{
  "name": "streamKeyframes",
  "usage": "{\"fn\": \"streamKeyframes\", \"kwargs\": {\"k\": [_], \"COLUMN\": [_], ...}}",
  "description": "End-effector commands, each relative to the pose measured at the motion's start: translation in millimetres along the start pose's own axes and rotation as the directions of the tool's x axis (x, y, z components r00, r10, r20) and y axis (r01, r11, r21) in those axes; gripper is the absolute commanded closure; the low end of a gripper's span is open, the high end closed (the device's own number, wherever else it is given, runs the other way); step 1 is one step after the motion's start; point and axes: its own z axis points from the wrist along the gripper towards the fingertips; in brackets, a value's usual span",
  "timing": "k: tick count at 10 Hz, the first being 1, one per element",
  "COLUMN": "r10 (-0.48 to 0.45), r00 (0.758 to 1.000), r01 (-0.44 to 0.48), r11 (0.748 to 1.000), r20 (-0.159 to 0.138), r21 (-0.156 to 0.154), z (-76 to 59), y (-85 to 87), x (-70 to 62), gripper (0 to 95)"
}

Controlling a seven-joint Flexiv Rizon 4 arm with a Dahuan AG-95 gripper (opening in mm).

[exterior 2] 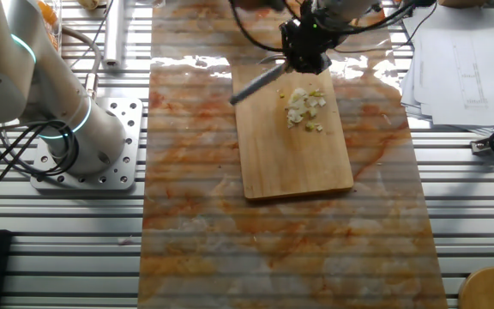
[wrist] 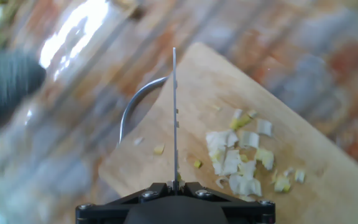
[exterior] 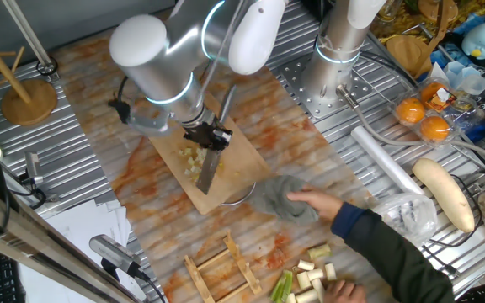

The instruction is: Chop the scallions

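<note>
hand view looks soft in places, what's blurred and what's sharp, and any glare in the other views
Hand view: the knife blade and chopped scallions on the cutting board are fairly sharp; the table beyond and the grey cloth are smeared, with a bright glare streak at upper left. The other fixed view: white glare on the wet table above the board. One fixed view: evenly lit, no strong glare.
</note>
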Motion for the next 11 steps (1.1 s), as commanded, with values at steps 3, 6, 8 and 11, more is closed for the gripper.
{"fn": "streamKeyframes", "kwargs": {"k": [3,6,8,11], "r10": [-0.673,-0.706,-0.719,-0.741], "r00": [0.708,0.673,0.661,0.637], "r01": [0.699,0.736,0.748,0.769], "r11": [0.71,0.669,0.652,0.628], "r20": [-0.213,-0.221,-0.213,-0.212], "r21": [0.081,0.105,0.119,0.115], "z": [-7.3,-9.2,-9.8,-9.8], "y": [7.2,9.8,11.3,11.4], "x": [23.6,31.6,35.8,36.0], "gripper": [95.0,95.0,95.0,95.0]}}
